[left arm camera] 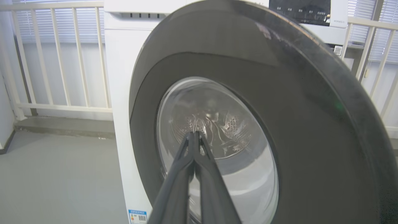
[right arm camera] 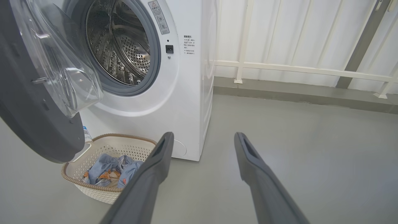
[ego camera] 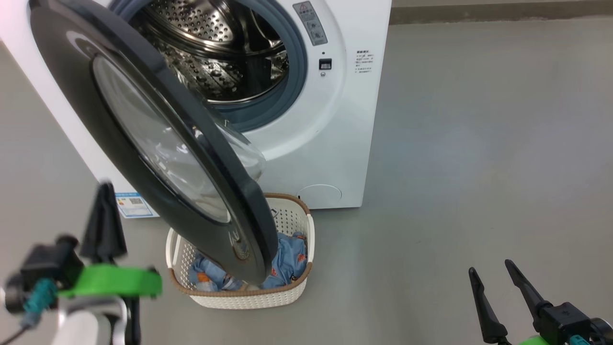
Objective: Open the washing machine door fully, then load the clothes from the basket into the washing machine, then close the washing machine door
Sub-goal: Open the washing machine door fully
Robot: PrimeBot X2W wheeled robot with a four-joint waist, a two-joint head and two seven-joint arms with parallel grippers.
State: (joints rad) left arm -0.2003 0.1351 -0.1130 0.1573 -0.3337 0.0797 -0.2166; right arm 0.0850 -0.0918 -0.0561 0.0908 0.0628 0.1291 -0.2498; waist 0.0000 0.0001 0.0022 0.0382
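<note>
Left gripper (ego camera: 105,189) hanging at lower left, jaws pressed together, gripping nothing, pointing at door (ego camera: 163,143) glass; contact unclear. Door standing partly open, reaching out over basket (ego camera: 249,299). Basket sitting on floor before washer (ego camera: 335,120), clothes (ego camera: 292,254) lying inside. Right gripper (ego camera: 489,267) hovering at lower right, jaws spread wide, holding nothing.

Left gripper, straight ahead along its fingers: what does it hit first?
Most likely the washing machine door, at its clear glass centre: the shut left gripper points straight at it. How far off is hard to judge.
</note>
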